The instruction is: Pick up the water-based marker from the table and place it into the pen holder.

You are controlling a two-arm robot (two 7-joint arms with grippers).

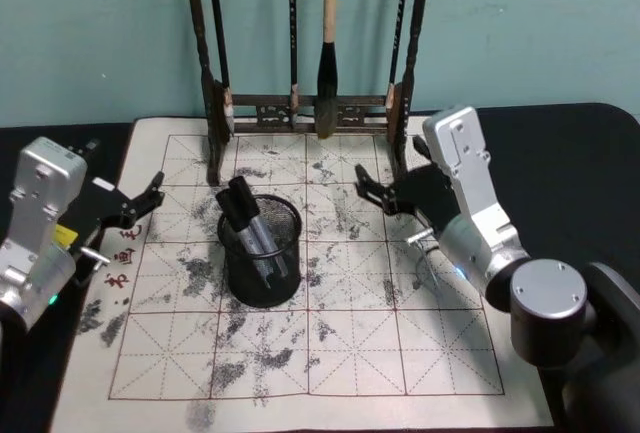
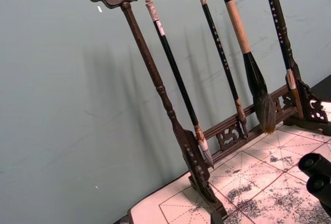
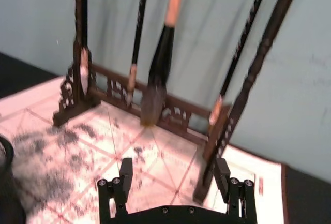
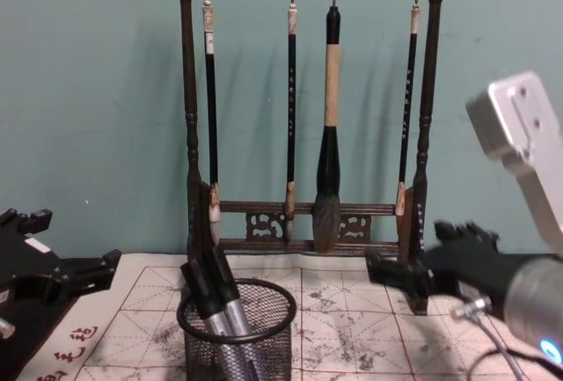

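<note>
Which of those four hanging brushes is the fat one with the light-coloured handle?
The third brush from the left on the wooden rack: thick tan handle, broad dark bristle tuft. The other three are thin, black-handled brushes.

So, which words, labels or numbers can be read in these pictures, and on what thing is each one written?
No text can be read with certainty.
Red characters on the left margin of the gridded practice mat: too blurred to read.
Red mark near the mat's corner, right wrist view: too blurred to read.
Pale inscriptions on the hanging brush handles: too small to read.
</note>
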